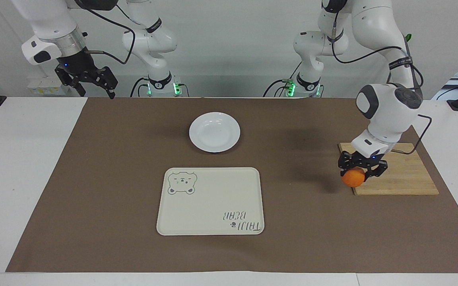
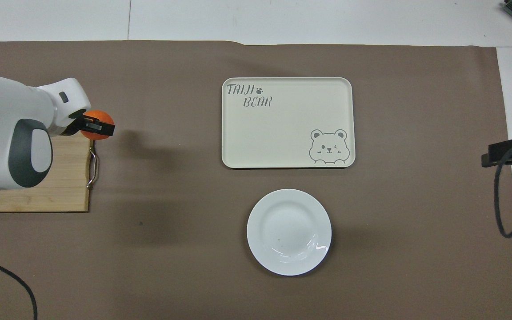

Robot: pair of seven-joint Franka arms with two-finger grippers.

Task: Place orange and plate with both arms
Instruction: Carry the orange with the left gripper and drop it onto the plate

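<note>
My left gripper [image 1: 359, 170] is shut on the orange [image 1: 352, 177] and holds it in the air over the edge of the wooden cutting board [image 1: 408, 174] that faces the tray; the gripper [image 2: 98, 128] and the orange [image 2: 100, 119] also show in the overhead view. The white plate [image 1: 214, 131] lies empty on the brown mat, nearer to the robots than the tray; it also shows in the overhead view [image 2: 289, 231]. My right gripper [image 1: 90, 81] waits raised at the right arm's end of the table, fingers apart and empty.
A cream tray with a bear drawing [image 1: 210, 200] lies mid-table, farther from the robots than the plate, and shows in the overhead view [image 2: 287, 122]. The cutting board [image 2: 34, 186] with a metal handle [image 2: 93, 168] lies at the left arm's end.
</note>
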